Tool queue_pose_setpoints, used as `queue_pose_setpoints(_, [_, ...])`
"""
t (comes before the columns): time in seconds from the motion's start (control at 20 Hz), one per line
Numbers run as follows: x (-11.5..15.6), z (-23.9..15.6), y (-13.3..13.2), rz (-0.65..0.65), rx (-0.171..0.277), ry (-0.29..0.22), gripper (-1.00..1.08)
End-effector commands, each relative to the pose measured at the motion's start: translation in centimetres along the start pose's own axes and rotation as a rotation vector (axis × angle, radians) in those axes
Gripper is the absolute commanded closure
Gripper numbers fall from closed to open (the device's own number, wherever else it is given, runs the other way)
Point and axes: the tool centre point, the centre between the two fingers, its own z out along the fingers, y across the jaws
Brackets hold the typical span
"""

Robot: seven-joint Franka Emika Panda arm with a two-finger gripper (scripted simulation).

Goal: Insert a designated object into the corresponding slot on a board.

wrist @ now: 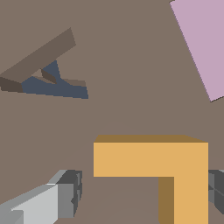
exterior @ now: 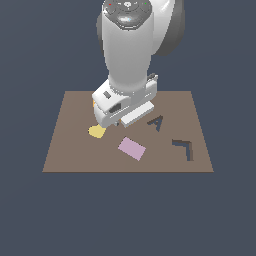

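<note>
While the arm is standing low over the board (exterior: 70,150), the hand (wrist: 144,197) is bracketing the orange L-block (wrist: 151,159): in the wrist view one finger (wrist: 65,194) is showing on one side of the block and the other finger (wrist: 217,192) on the opposite side. The first finger is standing clearly apart from the block; the second is sitting just beside the block's outer edge, contact not resolvable. Judging from that gap, the hand is released, not yet clenched on the block.

In the exterior view the arm body is hiding the L-block almost entirely; only a sliver of orange is peeking out at centre left of the frame, above the yellow block (exterior: 96,131). The L-shaped slot (exterior: 184,148) is lying empty at right of centre, well apart from the hand. The A-shaped cut-out (exterior: 156,122) is sitting between them, and a pink rectangular block (exterior: 132,148) is lying near the middle.

Progress estimate: early. Approach looks done; closing, lifting, carrying across to the slot, aligning and inserting are all remaining.
</note>
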Motion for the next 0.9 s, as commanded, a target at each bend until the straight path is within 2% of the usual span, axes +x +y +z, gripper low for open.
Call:
queue_pose_setpoints(0.0, [0.02, 0.14, 0.03, 0.000, -0.001, 0.001, 1.08])
queue_pose_setpoints(0.85, [0.04, -0.21, 0.10, -0.002, -0.001, 0.001, 1.08])
